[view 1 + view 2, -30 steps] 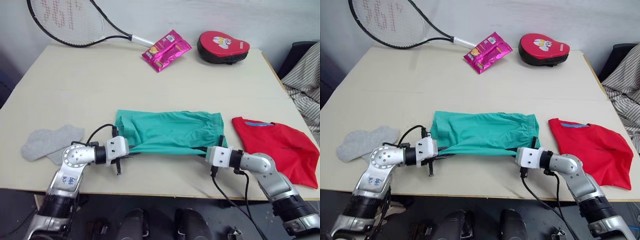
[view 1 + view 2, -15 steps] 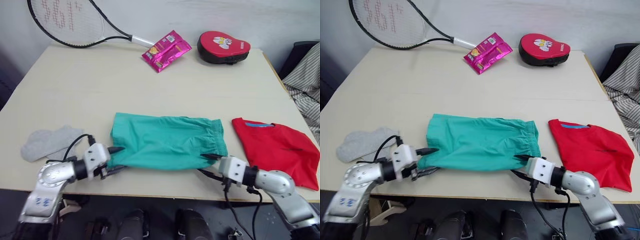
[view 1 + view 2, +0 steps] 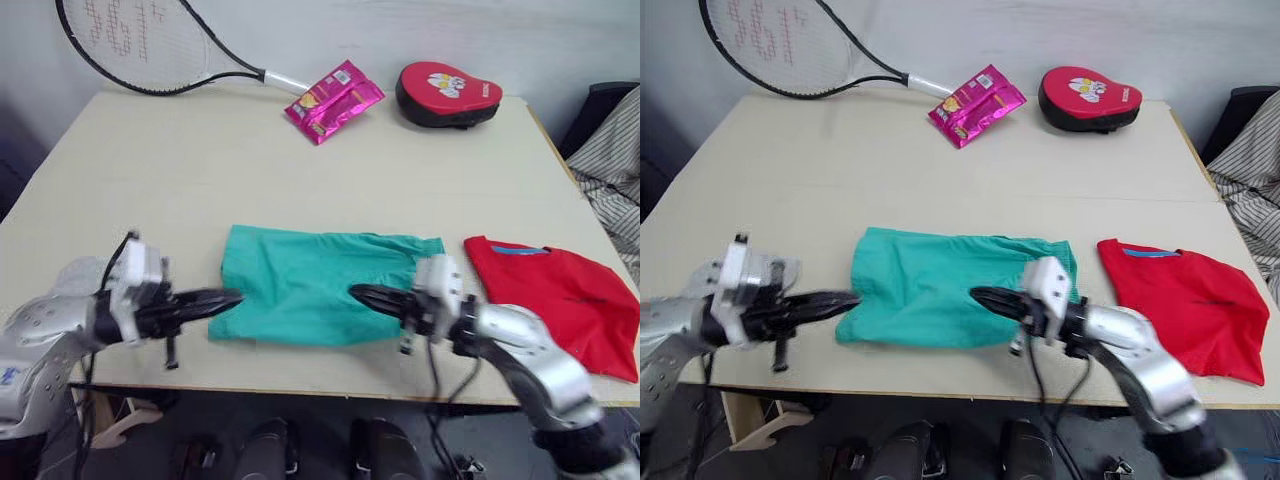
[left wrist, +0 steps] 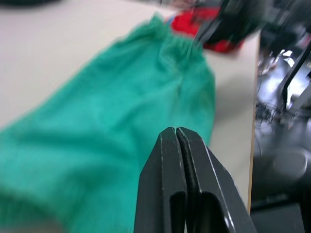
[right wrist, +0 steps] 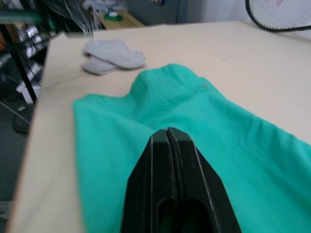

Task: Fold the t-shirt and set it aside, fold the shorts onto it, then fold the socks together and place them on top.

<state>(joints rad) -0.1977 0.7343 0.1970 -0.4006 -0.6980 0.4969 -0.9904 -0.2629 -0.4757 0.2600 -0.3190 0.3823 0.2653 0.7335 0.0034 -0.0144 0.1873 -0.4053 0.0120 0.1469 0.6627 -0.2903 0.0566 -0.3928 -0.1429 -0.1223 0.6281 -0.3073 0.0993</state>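
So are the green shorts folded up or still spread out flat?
Folded. The shorts lie on the table as one compact band, far edge doubled over. Both grippers, left and right, hover with fingers shut, holding nothing.

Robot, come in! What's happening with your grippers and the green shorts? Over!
Left gripper shut, empty, at shorts' edge. Right gripper shut, empty, over shorts. Shorts flat on table, beside t-shirt. Nothing in the way.

The shorts lie at the table's six o'clock, with the t-shirt at their three o'clock. The socks lie at the shorts' nine o'clock. A racket, a snack packet and a mitt line the twelve o'clock edge.
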